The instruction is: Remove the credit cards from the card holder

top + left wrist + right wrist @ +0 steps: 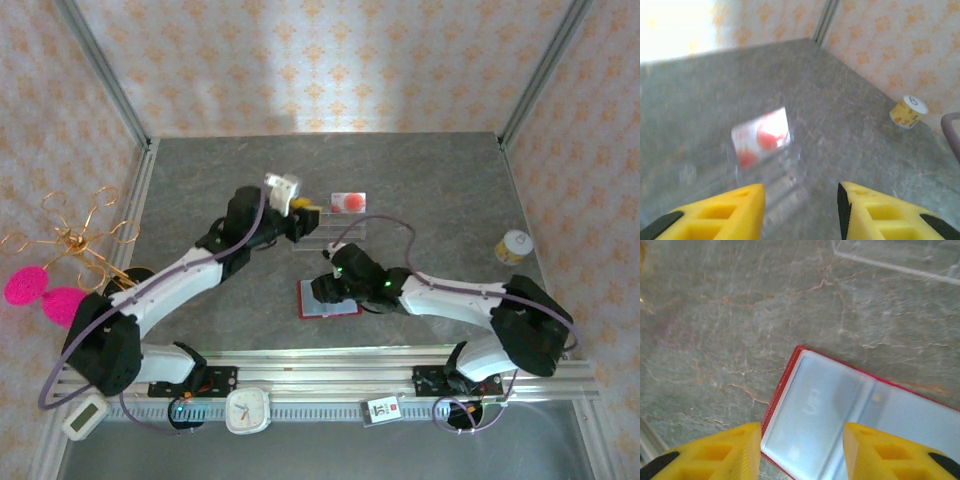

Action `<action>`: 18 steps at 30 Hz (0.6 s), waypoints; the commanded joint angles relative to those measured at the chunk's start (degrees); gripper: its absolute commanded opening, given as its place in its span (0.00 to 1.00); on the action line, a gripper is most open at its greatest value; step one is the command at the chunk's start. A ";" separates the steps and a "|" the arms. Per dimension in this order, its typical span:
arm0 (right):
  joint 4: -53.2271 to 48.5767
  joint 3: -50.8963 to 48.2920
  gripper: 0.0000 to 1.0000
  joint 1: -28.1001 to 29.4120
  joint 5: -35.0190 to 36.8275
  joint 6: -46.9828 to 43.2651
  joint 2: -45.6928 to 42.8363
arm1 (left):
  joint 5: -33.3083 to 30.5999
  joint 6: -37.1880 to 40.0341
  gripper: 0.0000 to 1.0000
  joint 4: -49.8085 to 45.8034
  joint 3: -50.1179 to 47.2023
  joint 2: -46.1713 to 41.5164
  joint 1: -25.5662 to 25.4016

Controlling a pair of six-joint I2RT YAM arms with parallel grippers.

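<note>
2 sets of jaws stand part open, empty: right jaws just above the open red card holder (830,405) on the worktop (740,315); left jaws beyond it, by 1 pale, red-marked credit card (762,137).

One red-marked card (348,201), one red card holder (330,298), one clear rack (890,262), one yellow tub (514,246), two claws (800,192) (802,432)

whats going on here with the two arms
The left end effector is open, facing a pale card with a red mark that stands in a clear rack. The right end effector hovers open over the red card holder, which lies spread open on the table, apparently with a blue card in its sleeve.
</note>
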 commanded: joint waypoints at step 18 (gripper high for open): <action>-7.28 9.19 0.29 10.52 21.73 -1.37 19.36 | -10.09 -21.65 0.45 2.25 -25.77 -22.03 0.26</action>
